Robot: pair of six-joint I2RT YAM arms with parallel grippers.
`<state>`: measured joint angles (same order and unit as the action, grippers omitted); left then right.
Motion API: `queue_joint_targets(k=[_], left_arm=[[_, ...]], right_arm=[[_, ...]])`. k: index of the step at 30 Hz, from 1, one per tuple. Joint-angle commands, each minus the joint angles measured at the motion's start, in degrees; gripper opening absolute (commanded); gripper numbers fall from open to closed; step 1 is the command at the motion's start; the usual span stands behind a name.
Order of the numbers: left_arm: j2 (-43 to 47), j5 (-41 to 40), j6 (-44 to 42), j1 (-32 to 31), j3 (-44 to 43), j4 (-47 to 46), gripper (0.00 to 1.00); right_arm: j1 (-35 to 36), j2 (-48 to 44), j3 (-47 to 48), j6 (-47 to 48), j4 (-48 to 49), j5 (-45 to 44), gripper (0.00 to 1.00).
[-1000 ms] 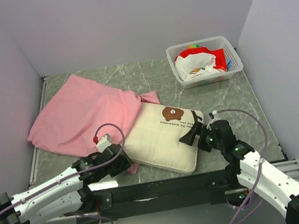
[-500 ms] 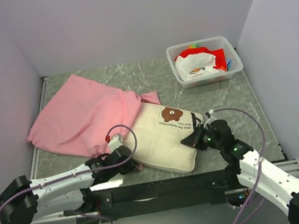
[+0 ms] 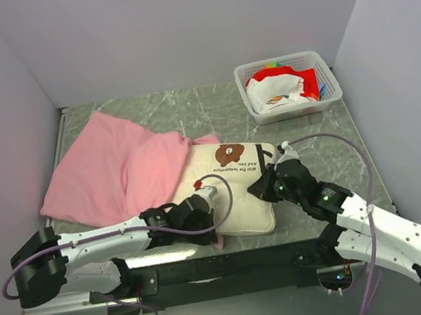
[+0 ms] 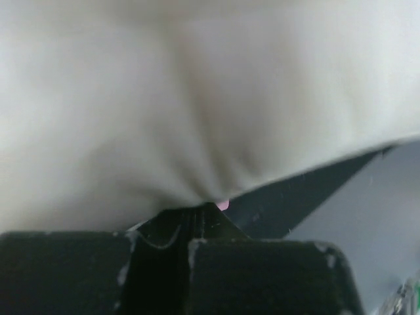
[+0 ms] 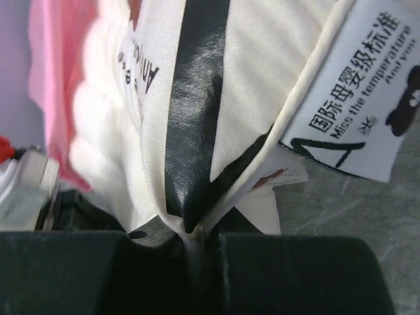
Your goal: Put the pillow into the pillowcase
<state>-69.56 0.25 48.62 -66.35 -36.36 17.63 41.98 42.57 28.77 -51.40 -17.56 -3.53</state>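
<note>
The pillow (image 3: 235,189), a soft cream-white rectangular cushion, is pinched at both near ends. My left gripper (image 4: 197,209) is clamped tight on a fold of its plain cream fabric. My right gripper (image 5: 195,231) is closed on a fold crossed by a black printed stripe. Just right of those jaws hangs a white sewn tag (image 5: 357,92) reading "国际母婴级标准" and "Miss the temperature And you". Beyond, a brown bear face sits by small dark writing I cannot read. The pillow's far left corner lies against the plain pink wrinkled pillowcase (image 3: 113,168), spread beyond my left gripper on the grey-green marbled table (image 3: 352,152). Far beyond my right gripper stands a white plastic basket (image 3: 279,61) of red and white cloth.
</note>
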Motion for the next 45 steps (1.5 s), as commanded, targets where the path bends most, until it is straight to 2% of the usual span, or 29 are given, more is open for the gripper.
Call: queue_joint_targets(k=[1,4,6,7,8,11,12,14,15,18,20,25,28,31,33,34,38,45], left_arm=[[-2.6,15.0,-7.8,-4.0,-7.2,-9.2,0.01],[-3.8,16.2,-9.9,-6.8,-9.2,-10.0,0.01],[-2.6,12.9,-8.6,-6.7,-9.7,-8.4,0.01],[-1.8,8.3,-6.8,-6.8,-10.2,-5.7,0.04],[-0.3,4.9,-5.2,-6.8,-10.7,-3.5,0.10],[2.7,-7.1,1.7,-6.7,-14.8,6.3,0.50],[3.4,-10.0,3.7,-6.6,-15.8,8.8,0.60],[5.0,-18.3,8.4,-6.4,-18.7,16.9,0.63],[5.2,-21.0,9.7,-6.3,-19.7,19.9,0.72],[5.3,-28.1,14.6,-4.8,-23.4,31.5,0.68],[5.6,-31.0,17.3,-4.0,-24.4,37.6,0.66],[6.7,-35.8,26.6,-3.8,-21.7,47.3,0.62],[8.6,-39.0,32.0,-3.9,-18.9,50.7,0.66],[10.1,-39.4,32.3,-2.4,-15.2,47.4,0.67],[10.2,-39.3,31.5,-1.9,-13.5,44.5,0.63],[10.3,-39.0,29.1,-1.5,-11.6,39.6,0.63],[9.0,-37.4,21.9,-0.3,-9.4,30.3,0.62],[5.4,-36.7,19.2,-0.3,-9.7,28.2,0.56]], right_arm=[[3.8,3.7,2.0,-2.7,5.5,-7.1,0.00],[4.0,4.8,0.8,-3.7,6.0,-10.1,0.00],[4.1,3.8,0.4,-4.2,3.0,-13.5,0.00],[4.0,2.9,0.1,-4.1,2.1,-14.9,0.00],[3.6,1.9,-0.4,-4.0,1.5,-17.2,0.00],[0.8,-0.6,-2.1,-3.9,-0.4,-17.9,0.00],[-0.6,-0.6,-3.1,-3.6,-0.4,-17.3,0.00],[-3.6,-0.5,-4.8,-3.1,1.3,-14.8,0.00],[-7.6,-0.6,-6.8,-2.7,3.8,-11.2,0.00],[-12.6,-0.6,-9.7,-3.0,7.2,-5.4,0.00],[-13.3,-0.7,-10.5,-3.4,7.7,-4.8,0.00],[-17.3,-1.1,-12.0,-3.8,9.4,-1.8,0.00],[-18.5,-0.6,-12.1,-3.1,9.9,-0.2,0.00],[-18.9,-0.4,-11.9,-2.7,10.3,0.5,0.00],[-19.0,-0.3,-12.1,-2.8,10.8,1.3,0.00],[-19.0,-0.2,-12.0,-2.7,10.9,1.5,0.00],[-19.0,-0.3,-12.3,-2.6,11.0,2.1,0.00],[-19.0,0.0,-12.7,-2.5,11.6,2.8,0.00]])
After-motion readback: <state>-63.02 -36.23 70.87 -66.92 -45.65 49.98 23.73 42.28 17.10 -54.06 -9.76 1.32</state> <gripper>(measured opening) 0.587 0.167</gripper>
